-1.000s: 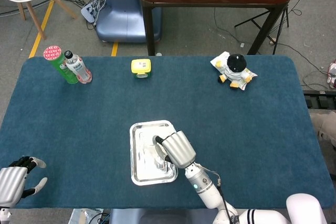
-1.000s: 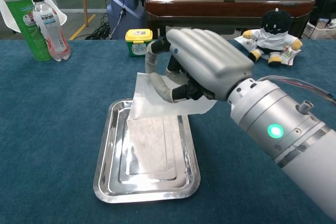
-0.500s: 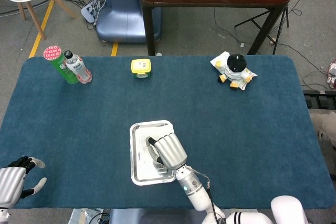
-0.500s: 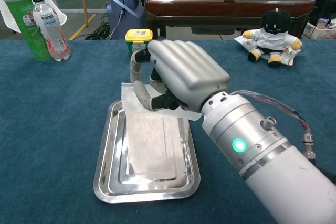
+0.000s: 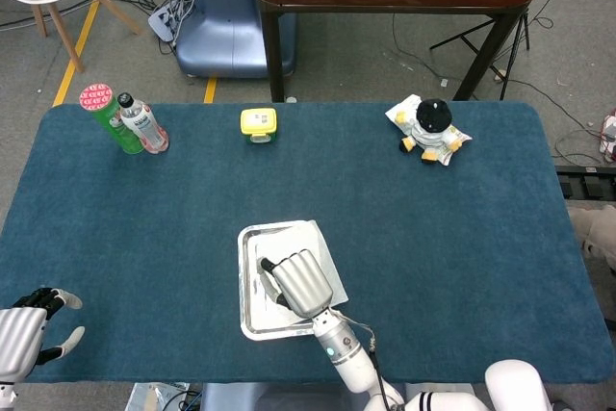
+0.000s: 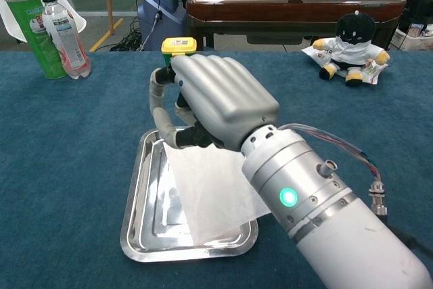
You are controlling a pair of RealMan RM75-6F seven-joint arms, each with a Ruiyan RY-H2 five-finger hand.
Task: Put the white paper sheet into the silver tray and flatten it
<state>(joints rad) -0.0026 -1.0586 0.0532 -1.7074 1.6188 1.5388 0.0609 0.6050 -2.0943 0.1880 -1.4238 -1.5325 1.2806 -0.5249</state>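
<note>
right hand (image 6: 216,103) sits over the middle of the silver tray (image 6: 139,225), fingers (image 6: 161,109) curled down, and it looks like they've let go of the white paper sheet (image 6: 213,194). sheet lies mostly inside the tray but skewed: its right side rides up over the tray's right rim and a corner pokes out onto the blue counter (image 6: 74,140). left hand (image 5: 24,339) waits at the counter's near left corner, well apart, fingers spread w/ nothing in them.

imo to do this bit well: nudge the sheet left so it clears the rim, then press flat w/ the fingers and sweep toward the near end. keep pressure light or the thin paper will crease and the tray might skid.
</note>
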